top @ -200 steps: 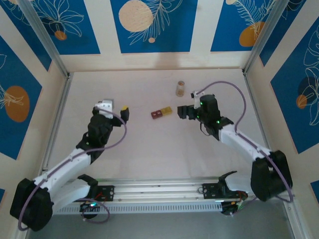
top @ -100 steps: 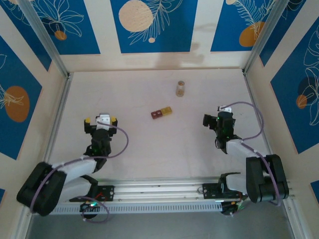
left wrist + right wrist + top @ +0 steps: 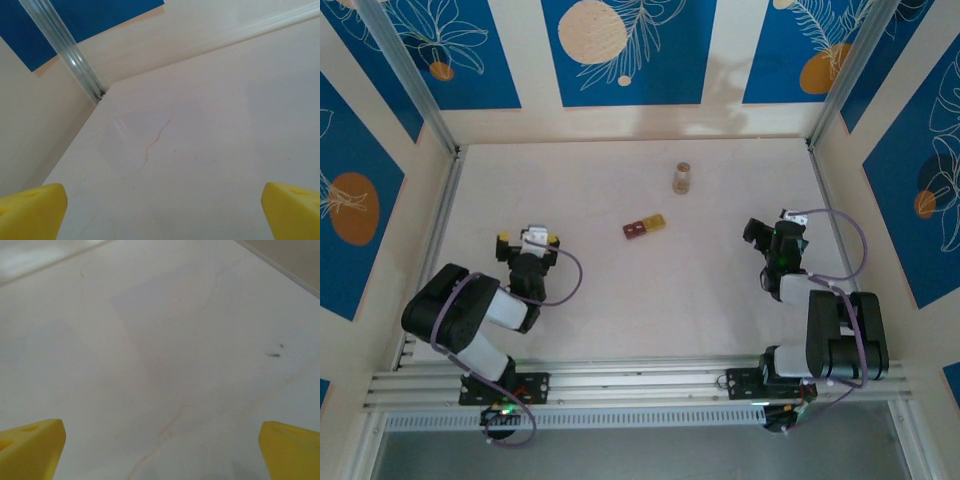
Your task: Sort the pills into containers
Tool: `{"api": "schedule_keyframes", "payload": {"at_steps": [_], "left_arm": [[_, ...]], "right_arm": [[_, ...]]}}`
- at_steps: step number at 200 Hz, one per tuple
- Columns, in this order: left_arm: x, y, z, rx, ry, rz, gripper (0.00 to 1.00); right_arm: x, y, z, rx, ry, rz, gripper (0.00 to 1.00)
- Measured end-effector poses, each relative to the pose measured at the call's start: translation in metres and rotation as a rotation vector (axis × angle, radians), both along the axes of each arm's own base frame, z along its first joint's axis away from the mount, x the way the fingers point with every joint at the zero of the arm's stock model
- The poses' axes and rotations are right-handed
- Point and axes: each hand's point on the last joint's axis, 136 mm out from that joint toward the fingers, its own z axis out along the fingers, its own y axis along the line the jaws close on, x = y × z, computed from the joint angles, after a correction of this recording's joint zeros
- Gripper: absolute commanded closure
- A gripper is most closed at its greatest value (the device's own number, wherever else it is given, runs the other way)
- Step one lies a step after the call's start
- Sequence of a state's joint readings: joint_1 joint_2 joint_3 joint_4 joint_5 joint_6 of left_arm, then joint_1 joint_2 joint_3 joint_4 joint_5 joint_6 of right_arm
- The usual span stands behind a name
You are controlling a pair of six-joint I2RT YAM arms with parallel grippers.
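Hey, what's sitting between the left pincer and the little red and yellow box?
Nothing. In the top view, the stretch of table between the left pincer and the red and yellow box is bare.

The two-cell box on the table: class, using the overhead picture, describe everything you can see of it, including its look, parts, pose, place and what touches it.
The two-cell box is a tiny flat piece made of two joined square cells, one dark red on the left and one yellow-tan on the right. It looks like plastic. It lies flat near the middle of the pale table, turned slightly so the yellow end sits farther back. Only the table touches it. The small clear vial stands apart behind it. It is too small to tell what the cells hold.
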State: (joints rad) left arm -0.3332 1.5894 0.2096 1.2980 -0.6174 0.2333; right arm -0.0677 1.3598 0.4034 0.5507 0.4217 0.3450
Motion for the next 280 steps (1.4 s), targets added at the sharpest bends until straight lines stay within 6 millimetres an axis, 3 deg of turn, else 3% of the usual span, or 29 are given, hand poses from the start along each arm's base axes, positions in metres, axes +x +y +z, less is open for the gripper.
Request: {"api": "schedule_keyframes", "payload": {"at_steps": [23,65,81,107,143,179,280], "left_arm": [[0.003,0.015,0.003,-0.055,-0.011,0.014,0.00],[0.025,0.025,-0.003,-0.161,0.034,-0.023,0.00],[0.032,0.029,-0.008,-0.197,0.069,-0.031,0.00],[0.034,0.026,-0.013,-0.230,0.094,-0.052,0.00],[0.032,0.023,-0.020,-0.245,0.122,-0.070,0.00],[0.031,0.022,-0.023,-0.244,0.136,-0.074,0.00],[0.031,0.006,-0.027,-0.246,0.169,-0.167,0.00]], "right_arm": [[0.006,0.011,0.003,-0.028,-0.037,0.056,0.01],[0.008,0.077,-0.009,-0.151,-0.099,0.325,0.01],[-0.002,0.087,-0.022,-0.185,-0.086,0.381,0.01],[0.003,0.090,-0.021,-0.175,-0.083,0.438,0.01],[0.035,0.067,0.011,-0.114,-0.143,0.435,0.01],[0.031,0.083,0.002,-0.088,-0.107,0.493,0.01],[0.029,0.085,-0.001,-0.079,-0.090,0.503,0.01]]}}
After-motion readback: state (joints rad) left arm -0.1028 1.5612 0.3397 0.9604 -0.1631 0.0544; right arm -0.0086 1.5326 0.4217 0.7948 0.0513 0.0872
